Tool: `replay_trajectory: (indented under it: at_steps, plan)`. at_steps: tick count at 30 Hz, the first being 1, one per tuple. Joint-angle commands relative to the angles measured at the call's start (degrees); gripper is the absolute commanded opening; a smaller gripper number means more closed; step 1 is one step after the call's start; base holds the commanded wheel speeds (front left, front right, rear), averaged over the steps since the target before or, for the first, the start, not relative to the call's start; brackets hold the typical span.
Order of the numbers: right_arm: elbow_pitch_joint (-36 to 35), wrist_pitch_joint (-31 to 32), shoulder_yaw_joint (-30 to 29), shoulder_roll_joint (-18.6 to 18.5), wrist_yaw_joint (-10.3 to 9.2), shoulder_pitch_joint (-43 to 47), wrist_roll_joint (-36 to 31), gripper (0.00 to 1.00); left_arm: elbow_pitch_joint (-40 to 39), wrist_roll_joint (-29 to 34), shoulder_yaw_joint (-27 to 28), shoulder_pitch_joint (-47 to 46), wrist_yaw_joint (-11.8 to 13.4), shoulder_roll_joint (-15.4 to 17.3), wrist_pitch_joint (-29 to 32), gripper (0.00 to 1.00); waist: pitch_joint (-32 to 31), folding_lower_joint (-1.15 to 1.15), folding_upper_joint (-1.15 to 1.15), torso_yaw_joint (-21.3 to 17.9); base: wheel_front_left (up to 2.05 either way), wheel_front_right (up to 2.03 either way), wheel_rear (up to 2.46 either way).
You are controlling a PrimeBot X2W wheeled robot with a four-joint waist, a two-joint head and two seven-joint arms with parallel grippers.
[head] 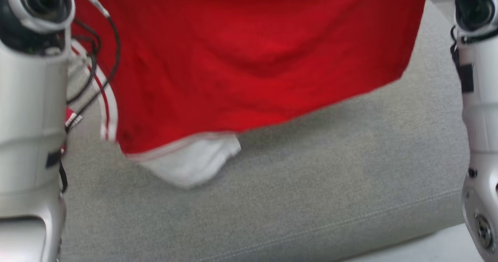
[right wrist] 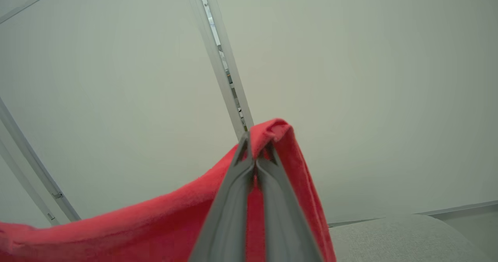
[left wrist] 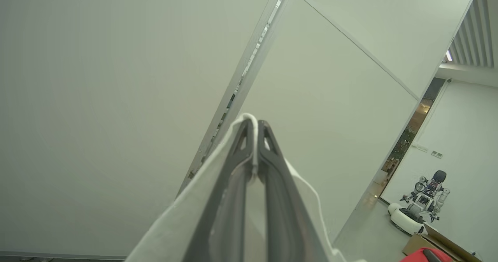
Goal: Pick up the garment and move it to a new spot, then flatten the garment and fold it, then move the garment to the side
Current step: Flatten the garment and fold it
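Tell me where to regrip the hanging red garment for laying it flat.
Likely the white corner dangling lowest, on the robot's left, approached from below: it juts out under the slanted hem. The left pincer and right pincer already hold the red garment up.

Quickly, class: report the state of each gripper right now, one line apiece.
Left gripper: closed on the garment, at its white trim.
Right gripper: closed on the garment's red cloth.

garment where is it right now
In the head view the garment hangs across the upper half, above the grey cushion, its lower white part left of centre. The left gripper pinches its white edge, the right gripper its red edge.
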Motion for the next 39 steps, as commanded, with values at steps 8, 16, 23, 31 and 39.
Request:
replay_trajectory:
  at_steps: [8,16,23,31,39]
  plan:
    - [14.05,-6.95,-2.46,0.05,0.0,-15.85,-8.19,0.0,17.17,8.45,-3.39,-16.7,-2.1,-0.58,-8.14,0.0,10.0,0.0,0.0,3.42,0.0,0.0,0.0]
    - [25.33,-18.54,-4.76,-1.66,-0.02,-27.91,-17.17,0.0,29.13,10.59,-3.2,-28.12,-5.24,-4.22,-19.89,0.0,13.85,0.0,0.0,6.42,0.0,0.0,0.0]
    - [32.91,-23.82,-7.52,-3.13,-0.02,-32.79,-21.43,0.0,36.89,10.78,-4.49,-32.3,-8.35,-6.9,-23.95,0.0,18.86,0.0,0.0,10.1,0.0,0.0,0.0]
    - [38.42,-27.43,-7.94,-2.73,-0.02,-32.26,-23.18,0.0,42.4,9.83,-5.22,-31.66,-11.83,-8.07,-25.6,0.0,21.39,0.0,0.0,11.86,0.0,0.0,0.0]
    - [38.86,-28.51,-6.49,-2.33,-0.02,-33.31,-20.59,0.0,43.31,8.34,-4.81,-32.88,-14.97,-8.92,-26.46,0.0,20.57,0.0,0.0,12.1,0.0,0.0,0.0]
